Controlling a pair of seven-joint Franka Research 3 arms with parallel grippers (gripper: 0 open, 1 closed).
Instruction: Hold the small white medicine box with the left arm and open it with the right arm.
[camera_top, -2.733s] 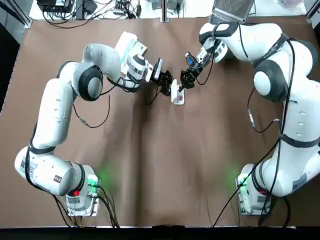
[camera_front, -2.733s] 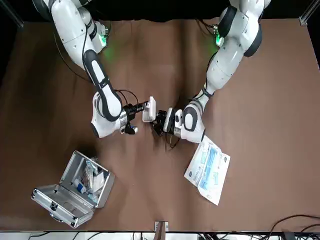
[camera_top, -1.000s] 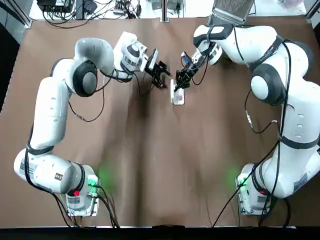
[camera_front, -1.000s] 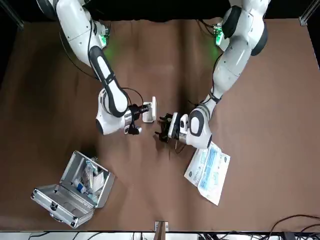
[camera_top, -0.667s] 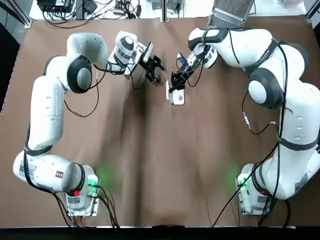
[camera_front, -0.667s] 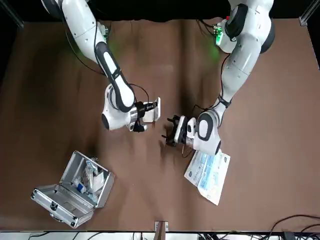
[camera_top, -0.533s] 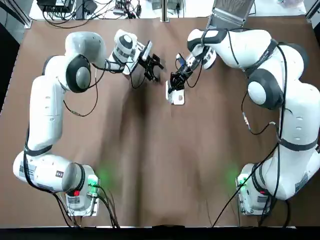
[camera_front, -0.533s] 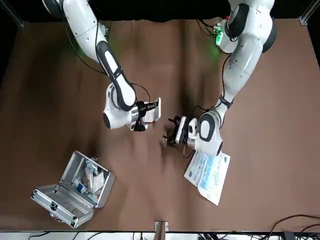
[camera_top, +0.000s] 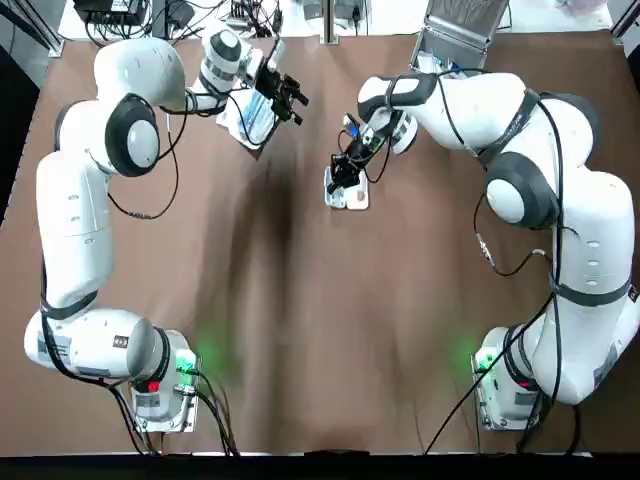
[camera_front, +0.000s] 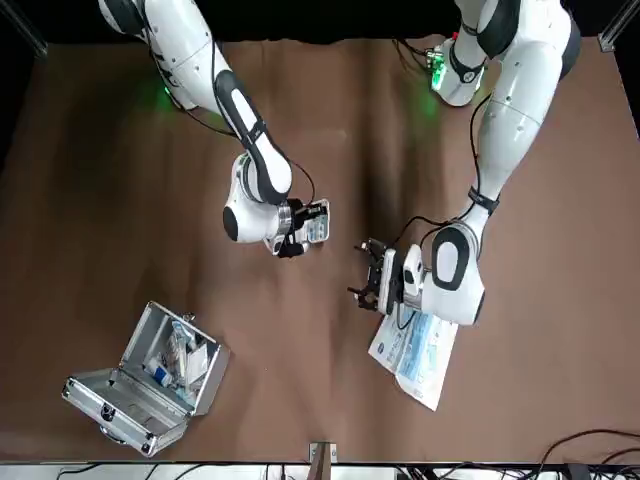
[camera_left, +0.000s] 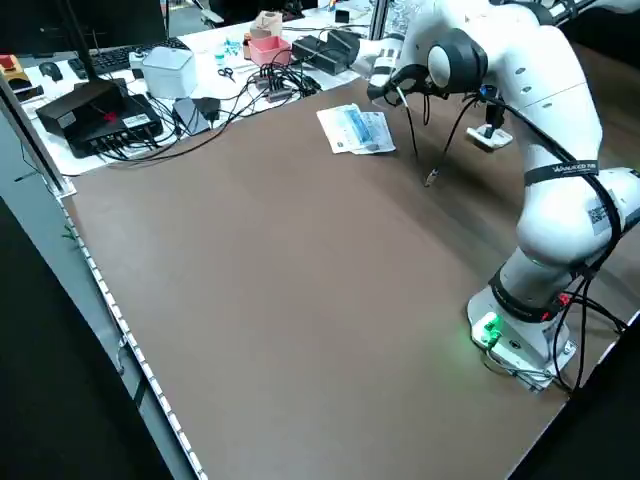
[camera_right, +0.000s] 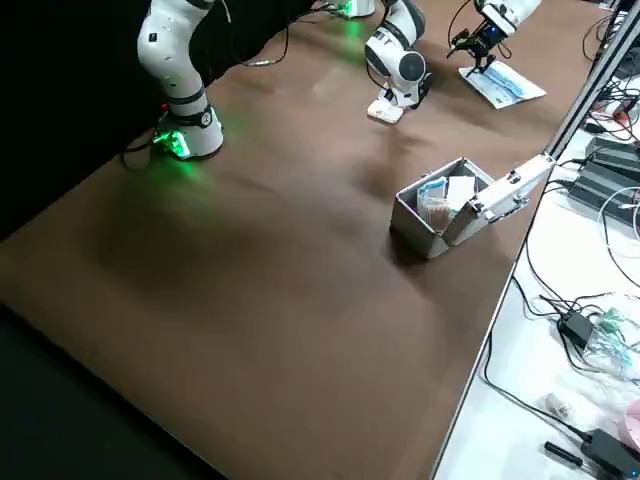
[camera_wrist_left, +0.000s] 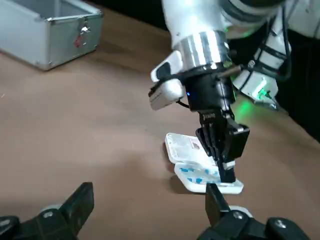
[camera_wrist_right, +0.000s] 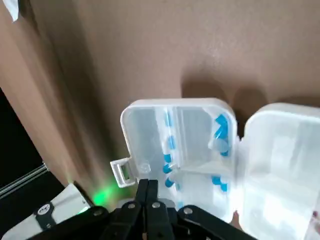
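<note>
The small white medicine box (camera_top: 345, 192) is held above the brown table with its lid swung open, and blue pills show in its compartments (camera_wrist_right: 175, 145). My right gripper (camera_top: 346, 168) grips the box's edge between its fingers (camera_wrist_right: 148, 191). It also shows over the box (camera_wrist_left: 197, 172) in the left wrist view. My left gripper (camera_top: 286, 93) is open and empty, well away from the box to the left on the far side, over a blue-and-white packet (camera_top: 250, 115). The box (camera_front: 316, 224) and the left gripper (camera_front: 370, 276) appear apart in the front view.
An open metal case (camera_front: 150, 378) holding small items stands at the far side of the table on the robot's right. The blue-and-white packet (camera_front: 416, 348) lies flat beside the left wrist. Cables and equipment crowd the bench beyond the table's far edge.
The left gripper has let go of the box and pulled back to the left. The box's lid now lies open. The right gripper has shifted slightly left with it.
</note>
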